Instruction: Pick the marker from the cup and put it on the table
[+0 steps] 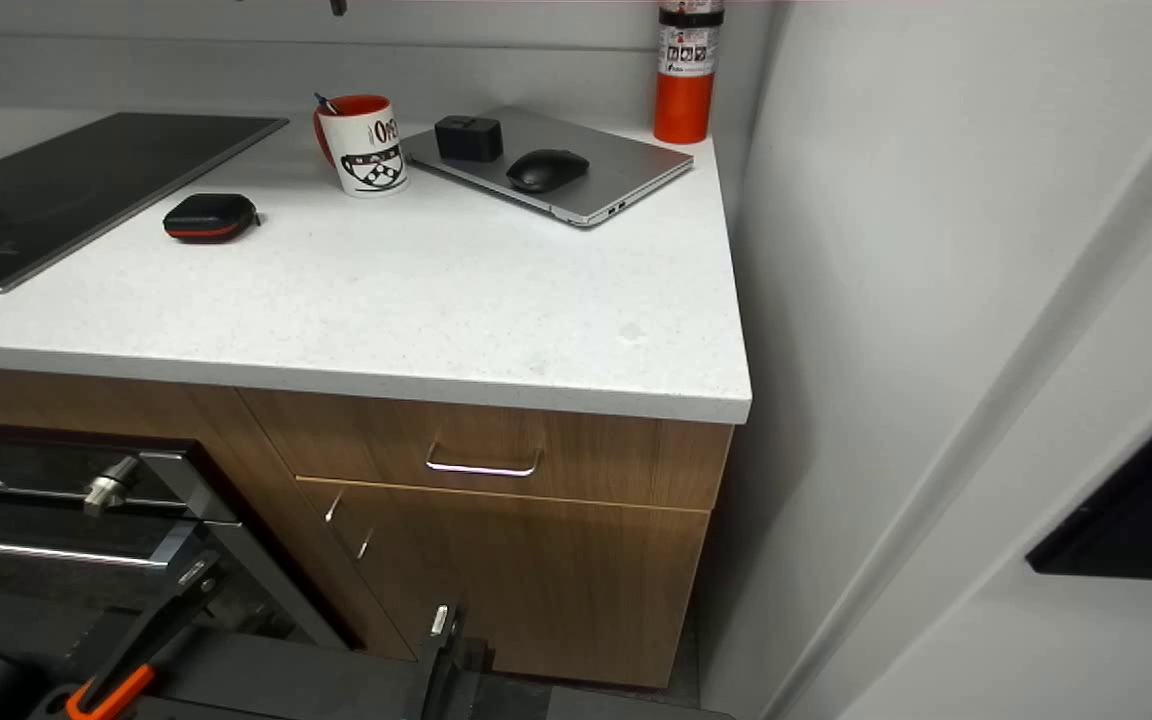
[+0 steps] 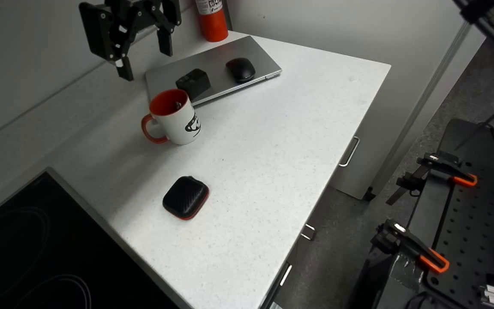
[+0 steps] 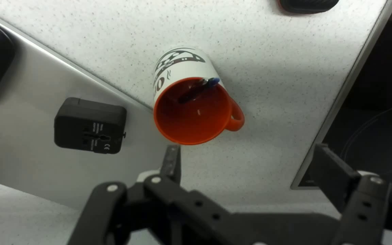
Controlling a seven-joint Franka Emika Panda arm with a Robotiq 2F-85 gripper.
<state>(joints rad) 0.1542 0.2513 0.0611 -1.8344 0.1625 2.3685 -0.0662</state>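
Fingers (image 3: 173,162) on my gripper (image 3: 246,152) stand wide apart, up higher than the cup (image 1: 368,148), with nothing between them. The marker (image 3: 194,93) leans inside the cup, its blue end poking out of the top. I think it is light, hard and a bit slippery, so it may spin if I pinch it badly. I would take hold of the blue end, where it sticks out, and pull up gently, because a bump could tip the cup. The cup stands upright on the table (image 1: 416,300), and in an exterior view I can read "OPE" before its side bends away. On the laptop (image 1: 626,165), the black block (image 3: 90,126) shows "CE" and other words too tiny for me. The red can (image 1: 682,108) has a white label (image 1: 689,48) I can't read.
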